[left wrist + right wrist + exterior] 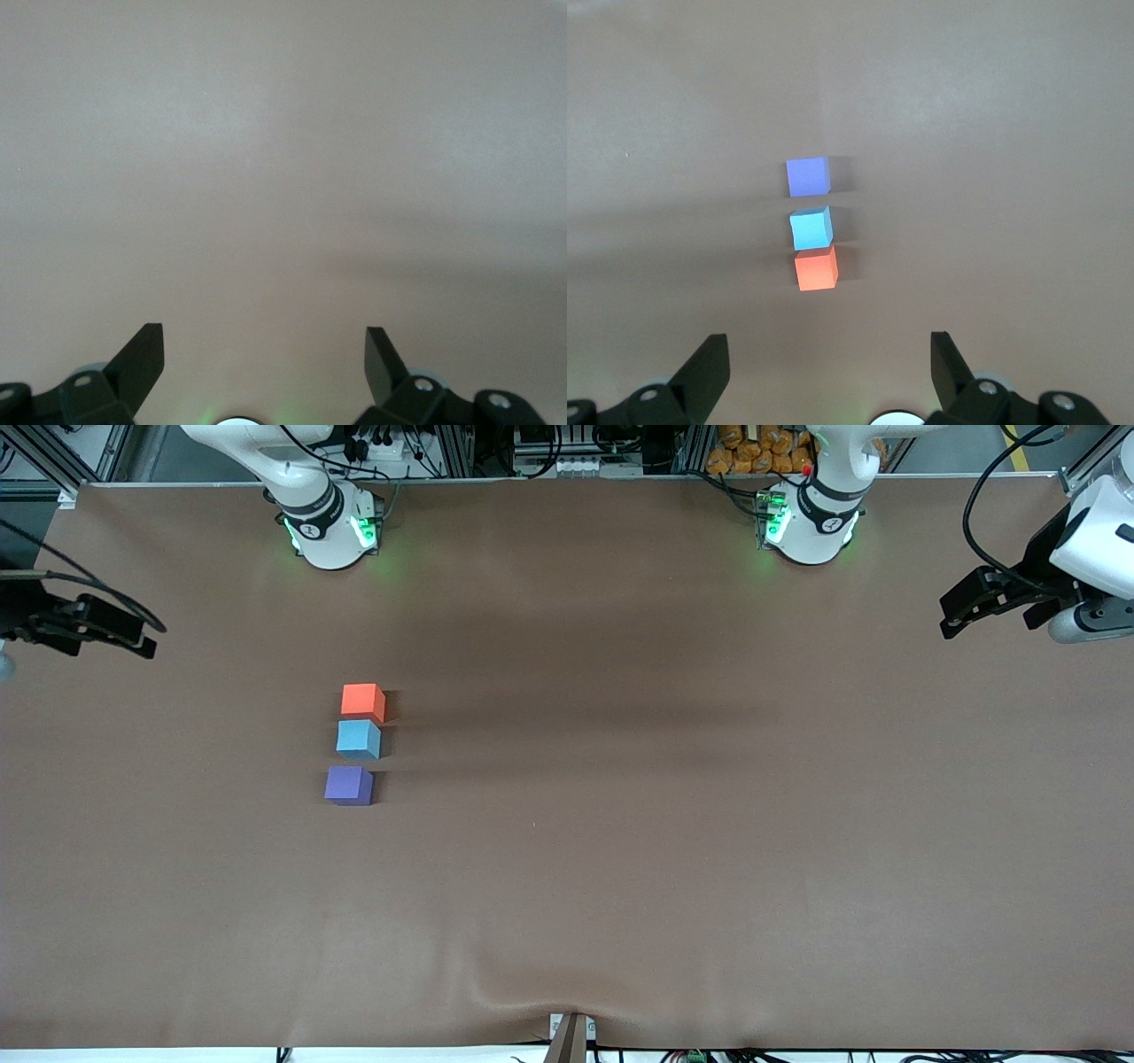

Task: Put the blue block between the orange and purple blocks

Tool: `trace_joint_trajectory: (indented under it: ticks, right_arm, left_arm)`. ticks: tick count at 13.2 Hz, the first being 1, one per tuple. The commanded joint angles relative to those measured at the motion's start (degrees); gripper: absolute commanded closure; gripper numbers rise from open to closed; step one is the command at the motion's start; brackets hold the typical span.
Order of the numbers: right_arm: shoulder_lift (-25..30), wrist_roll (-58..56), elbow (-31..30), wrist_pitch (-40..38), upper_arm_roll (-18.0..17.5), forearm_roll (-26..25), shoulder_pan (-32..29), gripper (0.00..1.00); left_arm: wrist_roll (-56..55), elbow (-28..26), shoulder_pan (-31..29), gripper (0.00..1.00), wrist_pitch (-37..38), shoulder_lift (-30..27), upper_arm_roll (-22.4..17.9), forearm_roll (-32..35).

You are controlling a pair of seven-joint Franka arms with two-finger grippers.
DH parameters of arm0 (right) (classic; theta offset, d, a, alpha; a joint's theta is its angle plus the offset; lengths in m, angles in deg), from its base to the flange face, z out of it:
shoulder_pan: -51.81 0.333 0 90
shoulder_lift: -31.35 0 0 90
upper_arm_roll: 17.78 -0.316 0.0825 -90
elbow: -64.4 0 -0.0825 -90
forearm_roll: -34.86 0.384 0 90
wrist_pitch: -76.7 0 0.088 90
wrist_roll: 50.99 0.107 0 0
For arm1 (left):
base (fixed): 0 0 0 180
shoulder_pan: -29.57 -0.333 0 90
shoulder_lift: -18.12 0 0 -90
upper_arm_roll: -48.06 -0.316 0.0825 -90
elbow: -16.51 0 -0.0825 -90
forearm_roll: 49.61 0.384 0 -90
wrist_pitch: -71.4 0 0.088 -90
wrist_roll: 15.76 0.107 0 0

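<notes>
Three small cubes stand in a short row on the brown table, toward the right arm's end. The orange block [363, 701] [816, 269] is farthest from the front camera. The blue block [359, 740] [811, 227] sits in the middle, almost touching the orange one. The purple block [349, 786] [808, 176] is nearest the camera, a small gap from the blue. My right gripper [142, 640] [830, 347] hangs open and empty over the right arm's end of the table, well apart from the row. My left gripper [955, 618] [264, 341] hangs open and empty over the left arm's end.
A brown cloth [673, 797] covers the table, with a raised fold [567, 1005] at the edge nearest the front camera. The two arm bases [330, 531] [806, 527] stand along the edge farthest from that camera.
</notes>
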Motion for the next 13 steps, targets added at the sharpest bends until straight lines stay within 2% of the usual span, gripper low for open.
trace_joint_trajectory:
  ticks: [1, 3, 6, 8, 13]
  right_arm:
    - [4.9, 0.6, -6.9, 2.3, -1.0, -1.3, -0.6, 0.0]
    - [4.7, 0.7, -6.3, 2.6, -3.9, -5.5, -0.9, 0.0]
    - [4.7, 1.0, -6.3, 2.6, -4.1, -4.9, -2.1, 0.0]
    - [4.7, 1.0, -6.3, 2.7, -3.8, -2.6, -2.4, 0.0]
    - [4.7, 0.9, -6.3, 2.5, -3.5, -2.3, -2.5, 0.0]
  left_arm:
    - [0.8, 0.5, -0.6, 0.0, 1.7, -0.3, 0.5, -0.2]
    - [0.7, 0.5, -0.5, 0.0, 1.8, -0.3, 0.8, -0.2]
    - [0.8, 0.4, -0.5, 0.0, 1.9, -0.7, 0.9, -0.2]
    - [1.0, 0.7, -0.5, 0.0, 1.9, -0.5, 0.8, -0.2]
    - [0.9, 0.9, -0.6, 0.0, 1.8, 0.4, 0.3, -0.2]
